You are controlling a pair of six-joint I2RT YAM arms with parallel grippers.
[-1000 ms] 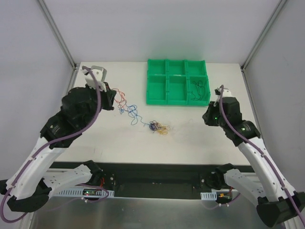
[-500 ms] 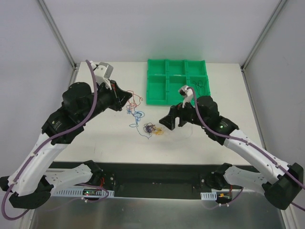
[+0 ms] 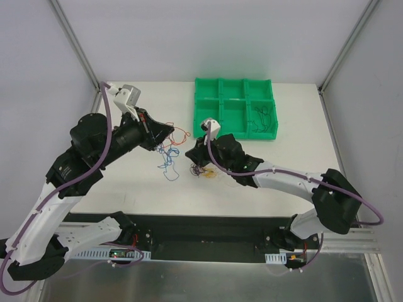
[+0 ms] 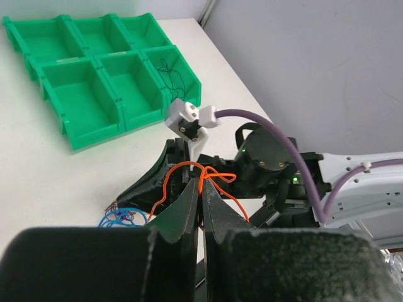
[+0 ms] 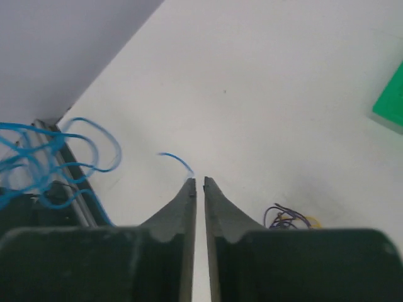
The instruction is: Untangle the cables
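Note:
My left gripper [image 3: 167, 131] is raised above the table and shut on a red-orange cable [image 4: 217, 174], which loops out of the fingertips [image 4: 191, 189]. Blue cable [image 3: 166, 161] hangs in curls below it and also shows in the right wrist view [image 5: 75, 157]. A small purple and yellow-tan knot [image 3: 204, 170] lies on the table just under my right gripper [image 3: 191, 153]. In the right wrist view my right gripper [image 5: 197, 180] has its jaws together. A free blue end [image 5: 176, 161] reaches its tip. I cannot tell whether it is pinched. The knot [image 5: 288, 219] lies to its right.
A green tray [image 3: 208, 129] with six compartments stands at the back right of centre. A dark cable [image 3: 263, 118] lies in its near right compartment. The right arm [image 4: 277, 163] stretches across close under my left gripper.
My right arm has swung from the right side to the left, up to the knot. My left gripper has lifted the red-orange cable up and to the right, dragging the blue curls along.

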